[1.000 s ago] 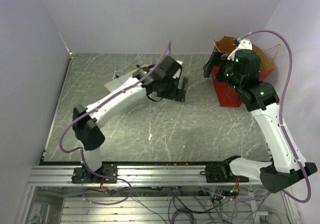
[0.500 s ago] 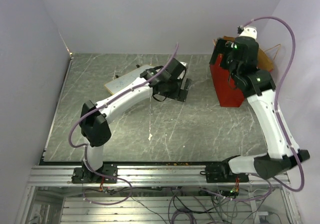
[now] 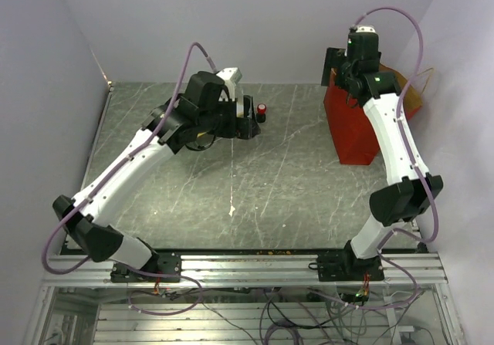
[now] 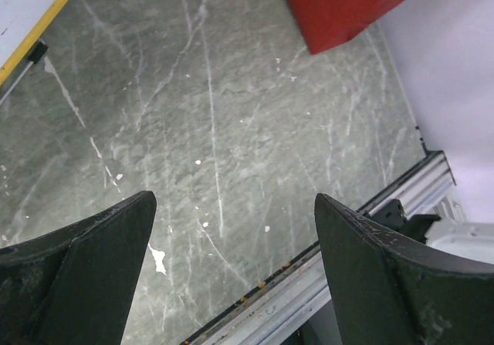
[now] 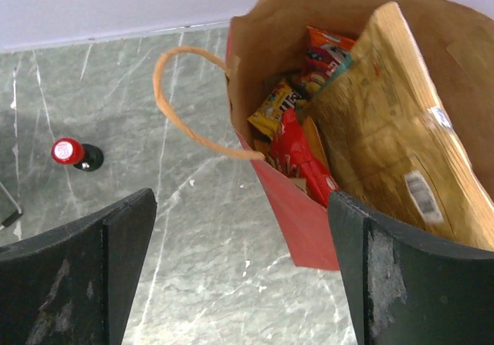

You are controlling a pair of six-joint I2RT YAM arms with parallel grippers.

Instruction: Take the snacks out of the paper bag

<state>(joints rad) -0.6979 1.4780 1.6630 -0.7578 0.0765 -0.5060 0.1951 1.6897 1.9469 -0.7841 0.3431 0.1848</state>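
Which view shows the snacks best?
Right wrist: it looks down into the open bag, where the snacks lie, yellow, red and orange. The top external view shows the bag from outside, no snacks; the left wrist view only a red corner of it.

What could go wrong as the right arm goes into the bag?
1. The twisted handle loops by the mouth of the paper bag; the open right pincer could snag it and lift the bag.
2. The bag stands free and the left pincer is open, away from it, so pulling a packet may tip it.
3. The red packet overlaps the yellow packet; one grab may take both.
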